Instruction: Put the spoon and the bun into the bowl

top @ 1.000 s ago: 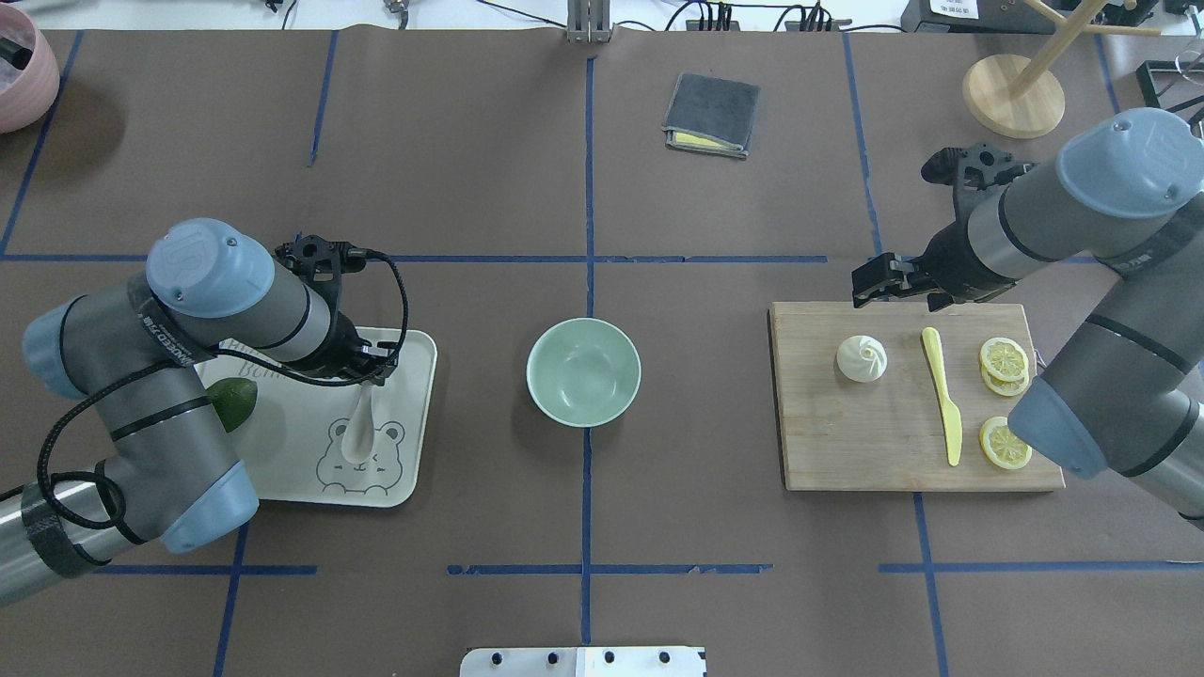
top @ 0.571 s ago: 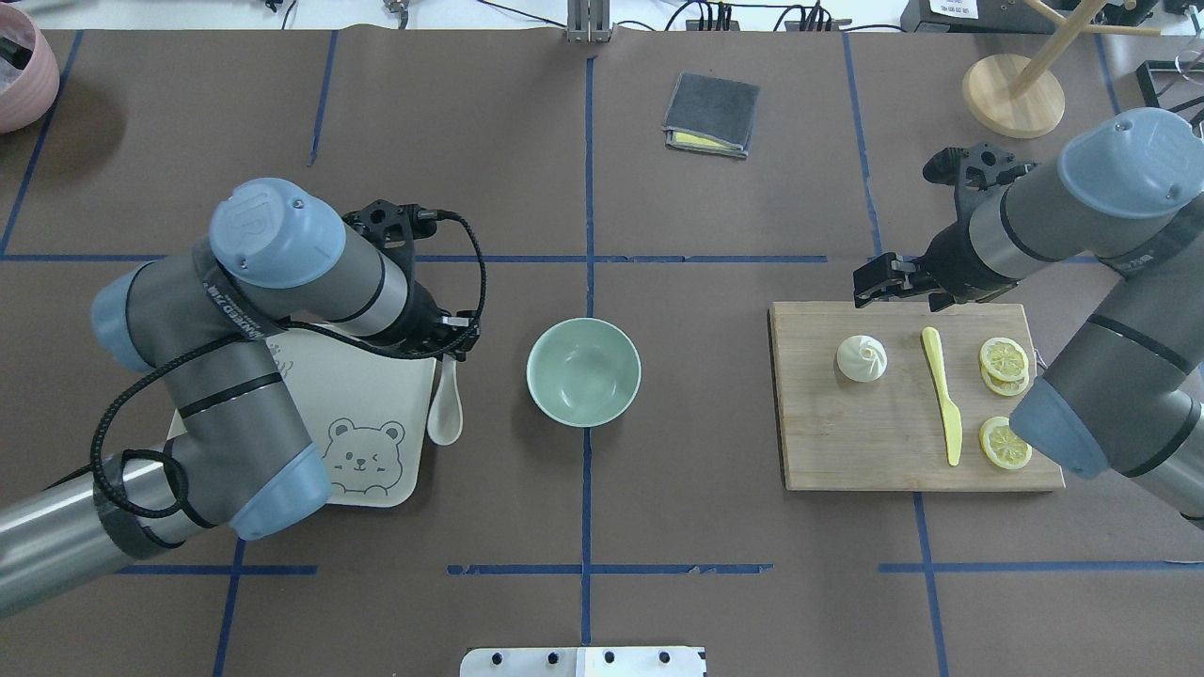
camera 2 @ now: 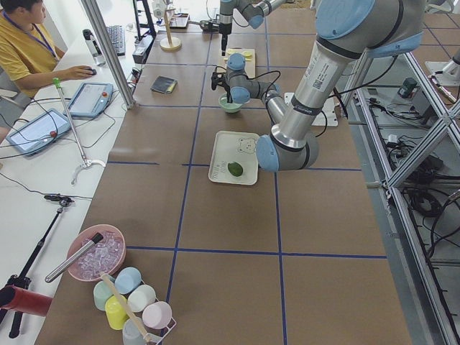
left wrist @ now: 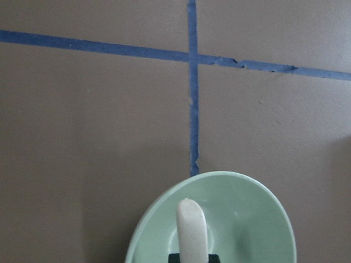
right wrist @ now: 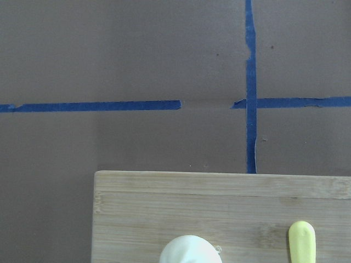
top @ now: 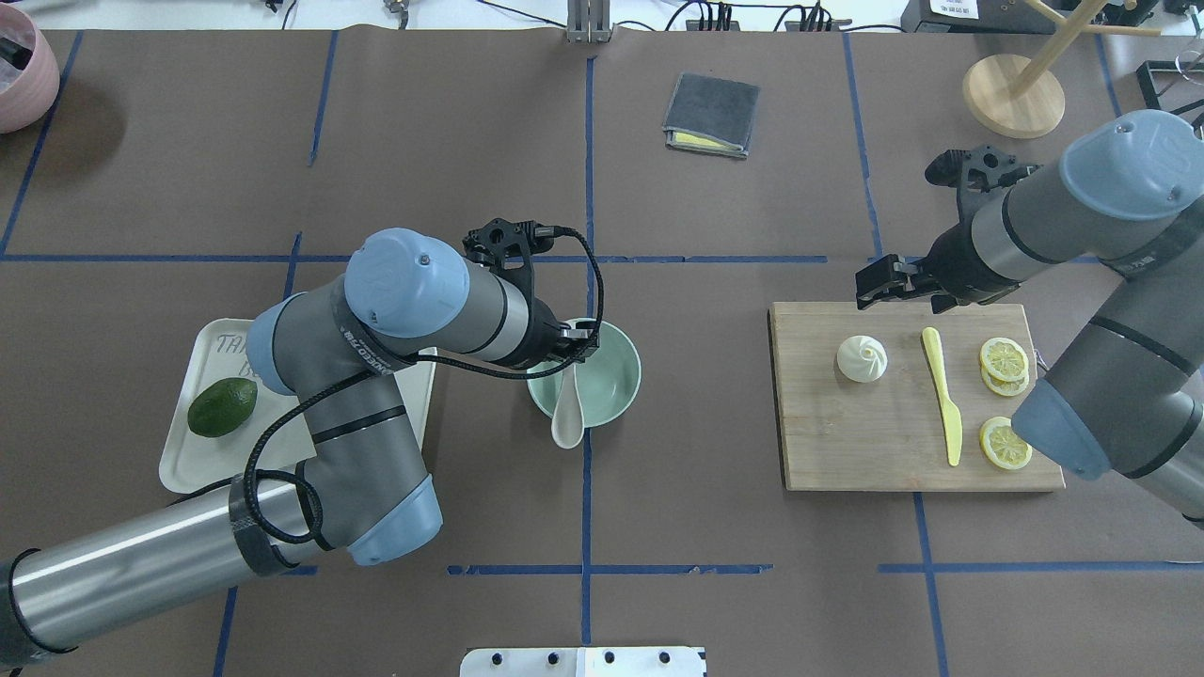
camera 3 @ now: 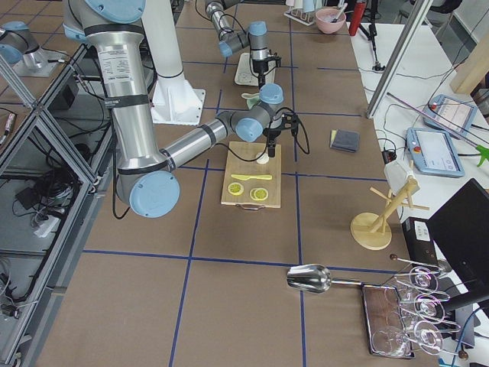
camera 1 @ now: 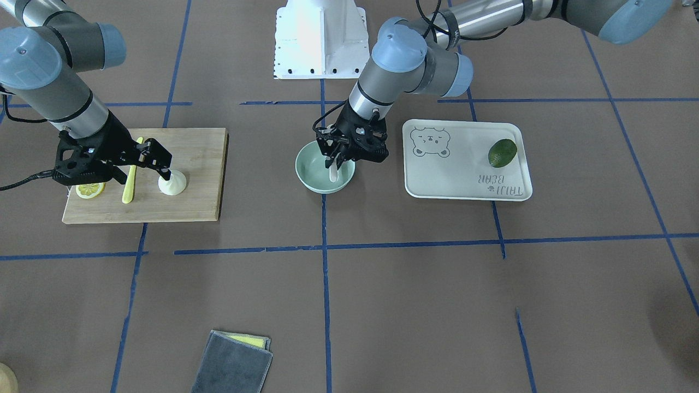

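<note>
just now left gripper (top: 576, 340) pinches spoon (top: 568, 422) over bowl (top: 625, 378).

The pale beige-white spoon (top: 568, 420) is held roughly level, gripped by its handle in the left pincer (camera 1: 339, 155), over the round mint-green bowl (top: 618, 374) at mid-table (top: 451, 141). The white pleated bun (top: 862, 358) sits upright on a wooden board (top: 847, 442), well apart.
</note>
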